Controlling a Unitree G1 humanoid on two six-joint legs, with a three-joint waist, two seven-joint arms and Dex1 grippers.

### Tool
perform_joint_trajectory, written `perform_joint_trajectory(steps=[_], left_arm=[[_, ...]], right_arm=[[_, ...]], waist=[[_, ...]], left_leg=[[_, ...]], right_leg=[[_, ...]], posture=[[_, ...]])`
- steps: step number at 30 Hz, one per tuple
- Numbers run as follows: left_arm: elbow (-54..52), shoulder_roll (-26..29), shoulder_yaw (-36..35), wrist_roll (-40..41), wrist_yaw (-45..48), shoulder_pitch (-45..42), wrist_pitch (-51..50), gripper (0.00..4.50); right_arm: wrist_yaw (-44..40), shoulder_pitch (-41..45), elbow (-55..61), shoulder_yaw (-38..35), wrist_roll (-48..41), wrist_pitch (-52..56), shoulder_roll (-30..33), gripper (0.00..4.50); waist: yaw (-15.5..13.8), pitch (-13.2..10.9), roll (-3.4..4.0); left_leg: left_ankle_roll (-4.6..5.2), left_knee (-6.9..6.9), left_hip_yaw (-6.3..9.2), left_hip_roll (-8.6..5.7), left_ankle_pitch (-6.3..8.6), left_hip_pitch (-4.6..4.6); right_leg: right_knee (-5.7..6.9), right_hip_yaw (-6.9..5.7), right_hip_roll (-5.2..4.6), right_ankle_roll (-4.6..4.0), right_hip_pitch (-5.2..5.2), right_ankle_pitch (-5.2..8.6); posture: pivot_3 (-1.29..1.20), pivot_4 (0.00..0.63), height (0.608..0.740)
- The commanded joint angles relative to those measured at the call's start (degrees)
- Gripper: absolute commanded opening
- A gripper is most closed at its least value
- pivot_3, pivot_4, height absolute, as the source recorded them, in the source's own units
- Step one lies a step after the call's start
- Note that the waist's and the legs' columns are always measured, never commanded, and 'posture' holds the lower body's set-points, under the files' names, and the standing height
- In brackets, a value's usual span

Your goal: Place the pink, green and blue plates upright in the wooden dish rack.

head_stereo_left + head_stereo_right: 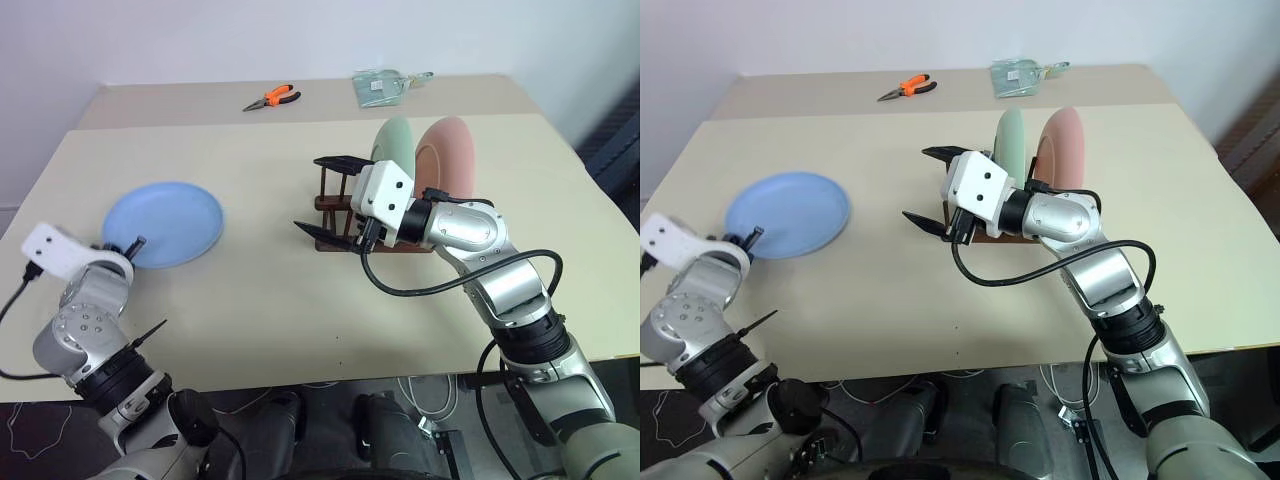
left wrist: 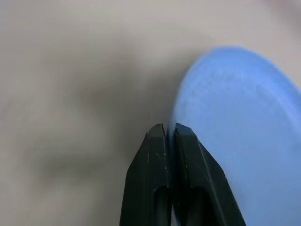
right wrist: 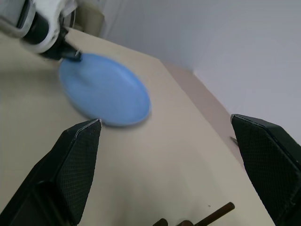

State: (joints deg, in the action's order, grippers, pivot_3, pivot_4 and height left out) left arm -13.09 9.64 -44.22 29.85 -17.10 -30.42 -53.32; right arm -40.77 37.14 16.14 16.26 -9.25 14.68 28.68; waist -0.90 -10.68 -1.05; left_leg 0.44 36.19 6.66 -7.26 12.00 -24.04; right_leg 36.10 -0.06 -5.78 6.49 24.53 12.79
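While the blue plate (image 1: 164,223) lies flat on the table (image 1: 260,300), well to the left of the dish rack (image 1: 335,215), the left gripper (image 2: 170,133) has its two black fingers pressed together on the near-left rim of that plate. From the left wrist, the rim passes right between the closed fingertips, so the grip is on the plate's edge. The plate rests on the tabletop, not lifted as far as can be told.

The green plate (image 1: 392,143) and the pink plate (image 1: 449,152) stand upright in the dish rack, side by side, the green one on the rack's left and the pink one on its right. The right gripper (image 1: 322,196) hangs just in front of the rack's left end, its fingers spread wide and holding nothing, pointing toward the blue plate.

Far behind the rack, near the back edge of the table, lie orange-handled pliers (image 1: 272,97) and a clear plastic bag (image 1: 380,85).
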Motion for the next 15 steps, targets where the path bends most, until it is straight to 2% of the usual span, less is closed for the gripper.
perform_joint_trajectory(steps=[1, 6, 10, 13, 15], left_arm=[[-6.05, 2.25, 9.97, 1.78, 6.18, -5.56, 3.25, 0.05], [-9.79, 3.63, 20.42, 2.21, 9.07, -11.01, 0.25, 0.05], [-11.49, 2.87, 23.85, 3.38, 9.02, -12.61, -1.58, 0.05], [-12.29, 3.29, 25.04, 3.60, 9.48, -12.29, -1.77, 0.00], [-12.85, 3.72, 25.42, 3.67, 9.96, -11.80, -1.87, 0.00]], right_arm=[[-0.12, 0.48, 1.87, 0.73, 4.42, -4.72, 0.32, 4.50], [1.54, 4.09, -4.10, 4.71, 13.26, -11.74, -1.86, 4.50], [5.33, 8.45, -12.52, 7.32, 22.03, -18.16, -3.68, 4.50], [7.17, 10.27, -17.68, 8.13, 25.61, -20.46, -4.95, 3.63], [7.02, 10.08, -18.25, 8.05, 26.37, -21.21, -5.50, 2.63]], waist=[[0.00, -0.01, -0.02], [1.01, 0.00, -0.01], [1.88, 0.00, -0.01], [1.74, -0.01, -0.01], [1.61, -0.01, -0.01]], left_leg=[[-0.01, 0.01, 0.00, 0.00, 0.00, 0.00], [-0.27, -0.08, -0.09, 0.01, -0.19, 0.03], [-0.30, -0.16, -0.12, 0.16, -0.27, 0.10], [-0.39, -0.19, -0.10, 0.21, -0.30, 0.10], [-0.39, -0.18, -0.10, 0.20, -0.30, 0.09]], right_leg=[[0.00, 0.00, 0.00, 0.00, 0.00, 0.00], [0.01, 0.07, 0.01, 0.00, 0.03, 0.00], [0.04, 0.12, 0.16, -0.05, 0.06, -0.03], [0.06, 0.13, 0.23, -0.09, 0.11, -0.04], [0.05, 0.14, 0.23, -0.09, 0.10, -0.04]], posture=[[0.00, 0.150, 0.729], [0.00, 0.150, 0.729], [0.00, 0.150, 0.729], [0.00, 0.150, 0.729], [0.00, 0.150, 0.729]])
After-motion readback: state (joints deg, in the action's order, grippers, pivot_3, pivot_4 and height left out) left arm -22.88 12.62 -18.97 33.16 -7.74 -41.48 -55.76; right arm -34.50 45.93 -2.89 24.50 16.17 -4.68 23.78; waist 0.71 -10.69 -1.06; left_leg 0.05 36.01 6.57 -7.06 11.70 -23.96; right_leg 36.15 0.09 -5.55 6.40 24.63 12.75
